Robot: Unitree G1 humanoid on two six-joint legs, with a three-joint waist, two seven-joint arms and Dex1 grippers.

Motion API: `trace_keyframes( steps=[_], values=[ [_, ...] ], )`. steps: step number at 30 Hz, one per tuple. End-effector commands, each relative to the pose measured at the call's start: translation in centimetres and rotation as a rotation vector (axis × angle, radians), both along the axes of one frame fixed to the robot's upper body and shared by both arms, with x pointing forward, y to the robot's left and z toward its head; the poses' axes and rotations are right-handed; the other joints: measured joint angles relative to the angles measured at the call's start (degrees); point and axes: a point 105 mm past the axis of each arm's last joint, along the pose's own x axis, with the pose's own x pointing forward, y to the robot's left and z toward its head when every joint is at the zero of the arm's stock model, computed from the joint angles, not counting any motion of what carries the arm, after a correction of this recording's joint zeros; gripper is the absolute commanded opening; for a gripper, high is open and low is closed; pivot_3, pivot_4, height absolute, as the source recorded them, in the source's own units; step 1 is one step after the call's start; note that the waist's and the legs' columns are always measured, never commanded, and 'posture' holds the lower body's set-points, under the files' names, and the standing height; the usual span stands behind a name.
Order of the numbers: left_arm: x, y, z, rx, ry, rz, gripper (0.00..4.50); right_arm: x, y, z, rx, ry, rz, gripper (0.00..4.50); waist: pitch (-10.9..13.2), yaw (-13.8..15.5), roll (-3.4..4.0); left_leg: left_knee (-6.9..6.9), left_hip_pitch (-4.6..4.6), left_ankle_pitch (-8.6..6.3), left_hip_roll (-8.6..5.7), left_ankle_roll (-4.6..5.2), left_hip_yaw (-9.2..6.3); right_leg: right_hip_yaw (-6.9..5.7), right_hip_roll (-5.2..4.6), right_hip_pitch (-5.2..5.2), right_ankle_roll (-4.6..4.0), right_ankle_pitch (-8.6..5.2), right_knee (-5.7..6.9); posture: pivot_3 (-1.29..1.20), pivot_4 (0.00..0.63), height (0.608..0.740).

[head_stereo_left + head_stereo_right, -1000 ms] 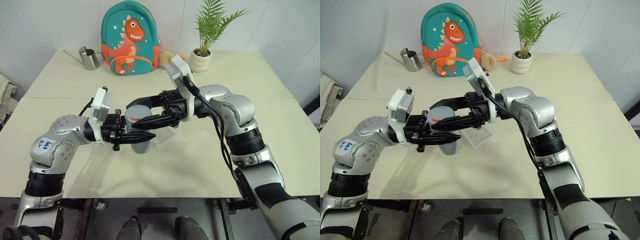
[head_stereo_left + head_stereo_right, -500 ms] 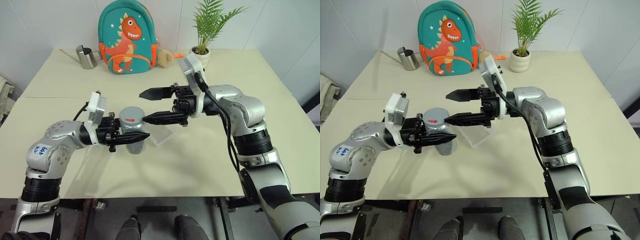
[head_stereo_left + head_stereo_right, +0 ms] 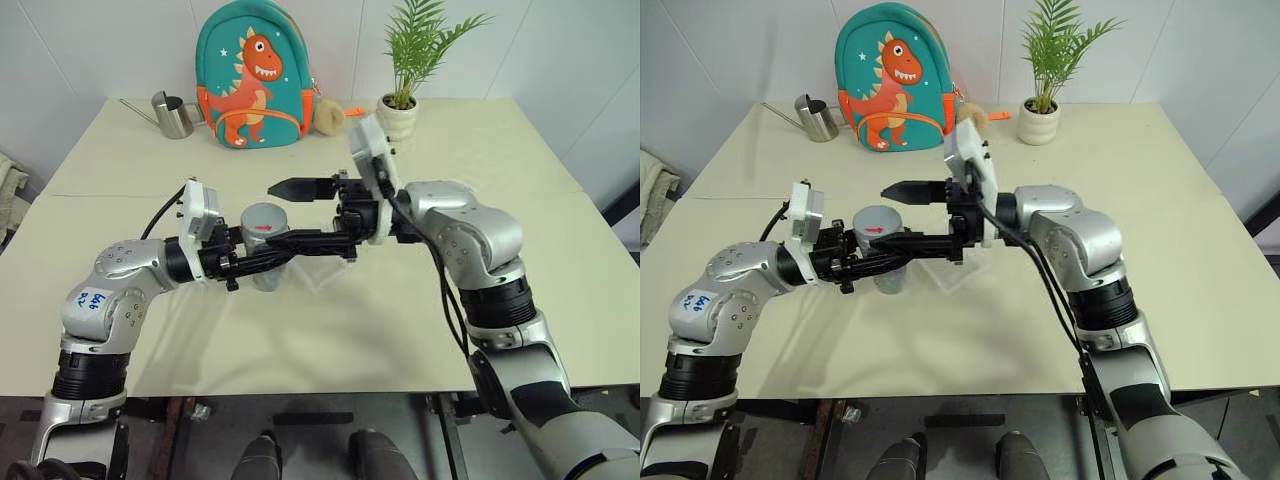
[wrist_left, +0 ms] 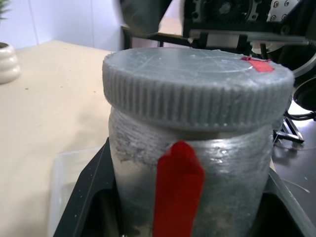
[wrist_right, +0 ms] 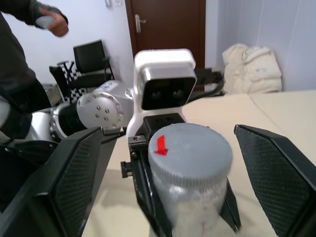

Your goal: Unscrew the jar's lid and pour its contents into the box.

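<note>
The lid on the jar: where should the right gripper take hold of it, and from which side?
Grip the lid by its ribbed rim, one finger on each side. It sits level atop the upright jar, which the left gripper clamps lower down. The right gripper already faces it open from the side opposite the left one; coming straight in should keep clear of the left fingers.

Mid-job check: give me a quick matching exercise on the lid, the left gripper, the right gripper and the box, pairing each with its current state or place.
Things:
1. lid
2. left gripper
3. right gripper
4. box

States or places:
A. open, one finger on each side of the lid
B. flat on the table beyond the jar
C. on top of the jar
D. shut on the jar's body

Pairs: 1-C, 2-D, 3-A, 4-B
</note>
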Motion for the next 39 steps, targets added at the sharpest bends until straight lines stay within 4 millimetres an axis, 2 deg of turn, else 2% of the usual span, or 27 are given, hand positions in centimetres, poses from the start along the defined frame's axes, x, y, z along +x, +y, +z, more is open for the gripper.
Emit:
trace_keyframes(
  steps=[1,8,13,18,24,31,39],
  values=[
    [0.0,-0.2,1.2,-0.008,-0.065,-0.007,1.98,0.1,0.6,0.9,0.016,-0.06,-0.016,4.47,0.0,0.02,0.0,0.0,0.0,0.01,-0.01,-0.01,0.0,0.0,-0.01,0.0,0.0,0.0,0.02,0.0,0.15,0.74],
    [-0.5,-1.1,0.7,-0.02,-0.054,-0.04,1.98,1.0,1.6,1.0,0.029,-0.069,-0.043,4.47,0.0,-0.06,0.0,0.0,0.0,0.02,-0.01,-0.01,-0.01,0.0,0.0,-0.01,0.0,0.0,0.04,0.0,0.15,0.74],
    [-1.3,-1.6,-0.1,-0.017,-0.038,-0.064,1.98,1.7,1.6,1.5,0.048,-0.075,-0.067,4.47,0.0,-0.15,0.0,0.01,0.0,0.02,-0.01,-0.01,-0.02,0.0,0.0,-0.01,0.0,0.0,0.05,0.0,0.15,0.74],
    [-1.2,-1.6,0.0,-0.022,-0.044,-0.06,1.98,1.9,1.4,1.7,0.059,-0.069,-0.072,4.47,0.0,-0.05,0.0,0.04,0.01,0.05,-0.02,-0.05,-0.03,0.0,-0.01,-0.02,0.0,0.0,0.12,0.0,0.15,0.74],
    [-1.3,-1.7,0.9,-0.065,-0.076,-0.066,1.98,3.6,-0.5,1.2,0.047,-0.062,-0.134,4.47,0.0,-0.08,0.0,0.05,0.01,0.05,-0.02,-0.04,-0.03,0.0,-0.01,-0.02,0.0,0.0,0.15,0.0,0.15,0.74],
    [-2.0,-1.4,1.3,-0.101,-0.094,-0.082,1.98,4.9,-3.7,0.8,0.02,-0.058,-0.195,4.47,0.0,-0.07,0.0,0.05,0.0,0.05,-0.02,-0.04,-0.03,0.0,-0.01,-0.02,0.0,0.0,0.14,0.0,0.15,0.74],
    [-1.9,-0.9,1.4,-0.1,-0.107,-0.065,1.98,5.2,-6.6,0.4,-0.013,-0.043,-0.223,4.47,0.0,0.56,0.0,0.08,-0.01,0.05,-0.05,-0.04,-0.02,0.0,-0.04,0.01,0.0,0.0,0.09,0.0,0.15,0.74]
  ],
)
